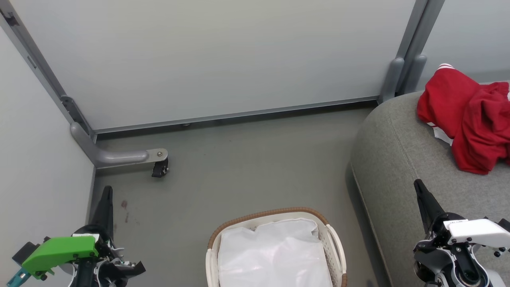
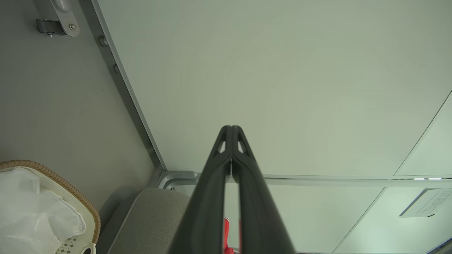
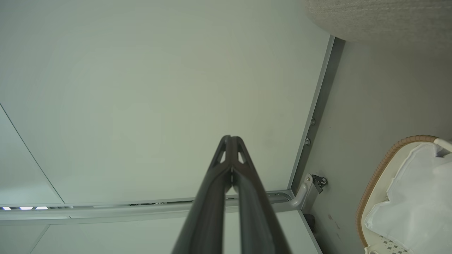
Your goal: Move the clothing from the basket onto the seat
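Partition panels [image 1: 223, 56]: three pale faces in the head view, joined by grey posts. They stand behind the floor and seat.

Floor [image 1: 239, 159]: grey-green, a few small dark marks near the left panel.

Seat [image 1: 398, 159]: one, light grey fabric with a rounded corner and a stitched seam, at the right of the head view. Its corner also shows in the left wrist view [image 2: 155, 218].

Basket [image 1: 336, 243]: one, white and perforated with a brown woven rim. It stands on the floor just beside the seat's front, between the two arms. One thin white liner sheet [image 1: 275, 255] lies crumpled inside it.

Clothing [image 1: 470, 115]: one bright red heap lying on the seat top, well apart from the basket. White striped trim shows at its upper edge, with a bit of white at its lower left. Cannot tell how many garments are in the heap. A red sliver [image 2: 226, 233] shows between the finger shanks in the left wrist view.

Left gripper [image 1: 106, 191]: one, green housing, low at the left. The jaws are pressed together at the tips [image 2: 231, 127], with nothing between them and touching nothing.

Right gripper [image 1: 417, 182]: one, white housing, low at the right in front of the seat edge. The jaws are likewise closed tip to tip [image 3: 231, 137], carrying nothing. Cannot tell whether it touches the fabric.

Caster foot [image 1: 160, 169]: one, on a grey bracket at the left panel's base.
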`<state>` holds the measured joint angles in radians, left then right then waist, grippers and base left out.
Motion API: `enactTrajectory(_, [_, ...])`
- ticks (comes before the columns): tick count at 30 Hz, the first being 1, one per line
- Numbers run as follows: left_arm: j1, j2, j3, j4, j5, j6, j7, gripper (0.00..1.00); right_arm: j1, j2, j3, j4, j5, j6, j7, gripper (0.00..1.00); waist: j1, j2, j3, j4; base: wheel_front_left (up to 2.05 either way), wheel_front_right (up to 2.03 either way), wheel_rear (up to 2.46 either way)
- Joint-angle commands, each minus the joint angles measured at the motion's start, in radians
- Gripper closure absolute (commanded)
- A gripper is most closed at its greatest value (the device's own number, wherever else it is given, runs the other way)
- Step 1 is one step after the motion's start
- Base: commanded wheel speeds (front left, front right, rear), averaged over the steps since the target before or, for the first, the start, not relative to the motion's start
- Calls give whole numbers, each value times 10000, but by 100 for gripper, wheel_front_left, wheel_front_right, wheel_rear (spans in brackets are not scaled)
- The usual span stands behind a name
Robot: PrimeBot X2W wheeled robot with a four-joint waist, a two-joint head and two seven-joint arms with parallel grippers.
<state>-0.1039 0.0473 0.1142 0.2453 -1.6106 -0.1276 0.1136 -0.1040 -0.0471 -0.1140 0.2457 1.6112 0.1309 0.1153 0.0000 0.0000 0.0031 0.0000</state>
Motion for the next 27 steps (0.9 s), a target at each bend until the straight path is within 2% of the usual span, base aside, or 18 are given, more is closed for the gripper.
enactTrajectory(1, [-100,55,19,-17,-44,-59,42,100,-79,-59,-21,-37,35,-3,11,100,0,0,0,0,0,0,0])
enactTrajectory(27, [-99,55,18,-19,-40,-59,42,100,-79,-59,-20,-35,35,-3,10,100,0,0,0,0,0,0,0])
